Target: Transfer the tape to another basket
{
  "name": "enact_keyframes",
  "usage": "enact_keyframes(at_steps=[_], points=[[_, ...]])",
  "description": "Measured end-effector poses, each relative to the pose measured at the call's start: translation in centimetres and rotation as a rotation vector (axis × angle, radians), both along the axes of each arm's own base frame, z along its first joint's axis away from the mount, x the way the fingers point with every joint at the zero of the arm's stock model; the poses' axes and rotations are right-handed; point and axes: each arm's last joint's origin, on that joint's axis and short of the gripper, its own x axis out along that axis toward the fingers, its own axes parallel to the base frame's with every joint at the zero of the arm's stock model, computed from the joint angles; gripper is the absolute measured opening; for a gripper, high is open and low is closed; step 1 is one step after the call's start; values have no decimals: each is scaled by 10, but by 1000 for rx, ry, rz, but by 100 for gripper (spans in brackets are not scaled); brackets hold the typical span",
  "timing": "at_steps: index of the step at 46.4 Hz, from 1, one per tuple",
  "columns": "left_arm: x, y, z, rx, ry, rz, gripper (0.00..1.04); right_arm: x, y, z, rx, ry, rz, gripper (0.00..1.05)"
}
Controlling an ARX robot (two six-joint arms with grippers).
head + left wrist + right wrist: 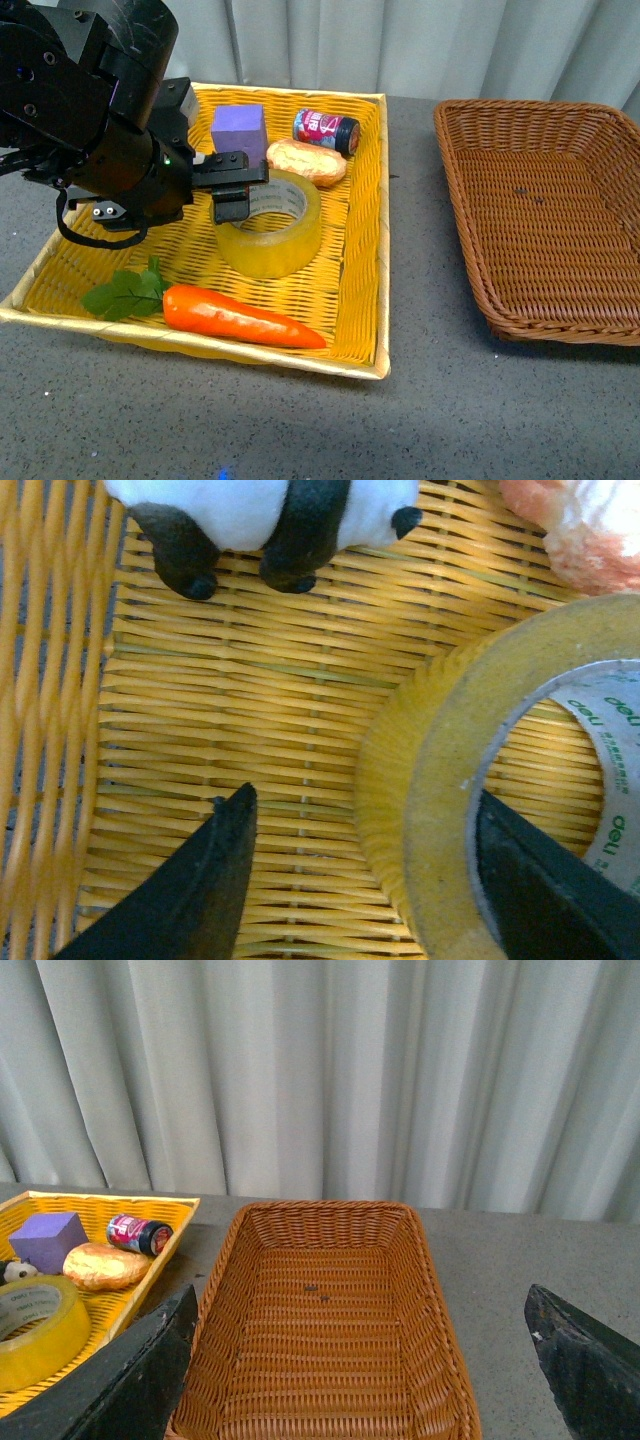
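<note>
Left tool (365, 800): apart, astride tape (440, 740) wall; not clamped
Right tool (360, 1295): apart
Pending: I grip, lift, carry to brown basket (550, 240)

I see a dark grey counter (430, 420) w/ fine pale speckles, matte, filling the whole lower part of front view. Behind its far edge hangs a pale grey-white curtain (330, 1080) in long vertical folds, covering the entire backdrop; can't see any wall behind it. Light is soft and even, shadows on the counter are faint. Small blue glint (222, 473) on the counter's near edge, source unclear.
</note>
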Motion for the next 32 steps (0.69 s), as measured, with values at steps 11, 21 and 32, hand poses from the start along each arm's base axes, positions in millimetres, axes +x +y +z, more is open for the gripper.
enact_keyframes(at_steps=[11, 21, 32], points=[[1, -6, 2, -9, -6, -12, 25, 0, 0, 0, 0, 0, 0, 96], [2, -5, 3, -26, -1, -3, 17, 0, 0, 0, 0, 0, 0, 96], [4, -11, 33, -28, -108, -165, 16, 0, 0, 0, 0, 0, 0, 96]])
